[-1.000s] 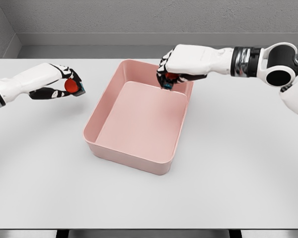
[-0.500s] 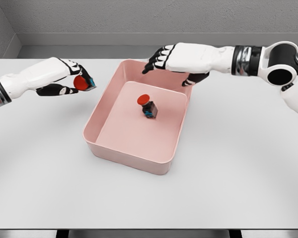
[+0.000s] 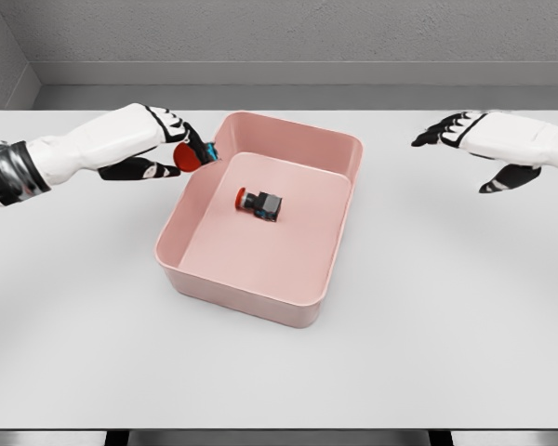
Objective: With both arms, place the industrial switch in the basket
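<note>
Left hand (image 3: 163, 149) fingers clasp a switch (image 3: 193, 154) at basket (image 3: 251, 283) rim; right hand (image 3: 474, 139) splayed

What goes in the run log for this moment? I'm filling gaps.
left hand: shut on second switch, at basket left rim | right hand: open, empty | first switch: on its side in basket
</note>
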Motion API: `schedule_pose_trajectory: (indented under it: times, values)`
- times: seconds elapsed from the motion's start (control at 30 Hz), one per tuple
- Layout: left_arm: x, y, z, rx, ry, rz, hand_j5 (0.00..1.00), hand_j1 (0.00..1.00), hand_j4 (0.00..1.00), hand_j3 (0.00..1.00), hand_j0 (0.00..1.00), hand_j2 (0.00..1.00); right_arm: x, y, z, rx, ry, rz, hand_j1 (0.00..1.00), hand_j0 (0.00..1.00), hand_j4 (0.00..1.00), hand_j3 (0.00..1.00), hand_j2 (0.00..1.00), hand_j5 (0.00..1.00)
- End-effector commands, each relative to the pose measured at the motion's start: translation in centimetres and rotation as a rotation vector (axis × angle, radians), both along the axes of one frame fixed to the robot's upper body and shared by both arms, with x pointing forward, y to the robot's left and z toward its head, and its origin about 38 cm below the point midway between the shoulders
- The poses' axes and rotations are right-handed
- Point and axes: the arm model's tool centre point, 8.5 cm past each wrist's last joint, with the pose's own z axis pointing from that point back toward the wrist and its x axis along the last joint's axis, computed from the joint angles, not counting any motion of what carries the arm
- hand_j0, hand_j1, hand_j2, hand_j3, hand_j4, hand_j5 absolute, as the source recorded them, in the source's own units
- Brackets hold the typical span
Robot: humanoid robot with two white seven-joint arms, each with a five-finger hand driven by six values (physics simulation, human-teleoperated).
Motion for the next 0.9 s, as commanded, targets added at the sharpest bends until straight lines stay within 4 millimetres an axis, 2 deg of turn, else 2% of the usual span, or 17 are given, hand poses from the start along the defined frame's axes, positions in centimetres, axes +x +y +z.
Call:
schedule_pose_trajectory:
  times: [0.0,0.1,0.27,0.43,0.47,0.53,0.6,0.73,0.87]
  values:
    - [-0.3,-1.0,0.3,-0.018,-0.008,-0.027,0.54,0.54,0.54,0.54,0.54,0.54,-0.3,-1.8,1.7,0.004,-0.037,-0.039,1.00,1.00,1.00,1.00,1.00,1.00]
    - [-0.8,-1.8,0.8,-0.022,-0.025,-0.053,0.55,0.55,0.55,0.55,0.55,0.55,-0.5,-2.2,1.6,-0.002,-0.033,-0.047,1.00,1.00,1.00,1.00,1.00,1.00]
    - [-1.6,-3.4,1.3,-0.030,-0.046,-0.100,0.57,0.57,0.57,0.57,0.57,0.57,-0.7,-1.7,1.9,-0.005,-0.039,-0.029,1.00,1.00,1.00,1.00,1.00,1.00]
    - [-2.1,-4.5,2.0,-0.035,-0.069,-0.135,0.66,0.66,0.66,0.66,0.66,0.66,-0.7,-1.7,1.9,-0.005,-0.039,-0.029,1.00,1.00,1.00,1.00,1.00,1.00]
    - [-2.2,-4.6,2.0,-0.038,-0.072,-0.138,0.73,0.73,0.73,0.73,0.73,0.73,-0.7,-1.7,1.9,-0.005,-0.039,-0.029,1.00,1.00,1.00,1.00,1.00,1.00]
    - [-2.5,-5.1,2.4,-0.047,-0.080,-0.154,0.98,0.98,0.98,0.98,0.98,0.98,-0.7,-1.7,1.9,-0.005,-0.039,-0.029,1.00,1.00,1.00,1.00,1.00,1.00]
    - [-2.4,-5.2,2.6,-0.051,-0.086,-0.156,1.00,1.00,1.00,1.00,1.00,1.00,-0.7,-1.7,1.9,-0.005,-0.039,-0.029,1.00,1.00,1.00,1.00,1.00,1.00]
    - [-2.2,-3.8,3.2,-0.035,-0.094,-0.129,1.00,1.00,1.00,1.00,1.00,1.00,-0.7,-1.7,1.9,-0.005,-0.039,-0.029,1.00,1.00,1.00,1.00,1.00,1.00]
    - [-2.4,0.5,3.9,-0.028,-0.045,-0.063,1.00,1.00,1.00,1.00,1.00,1.00,-0.7,-1.8,1.5,-0.005,-0.032,-0.030,1.00,1.00,1.00,1.00,1.00,1.00]
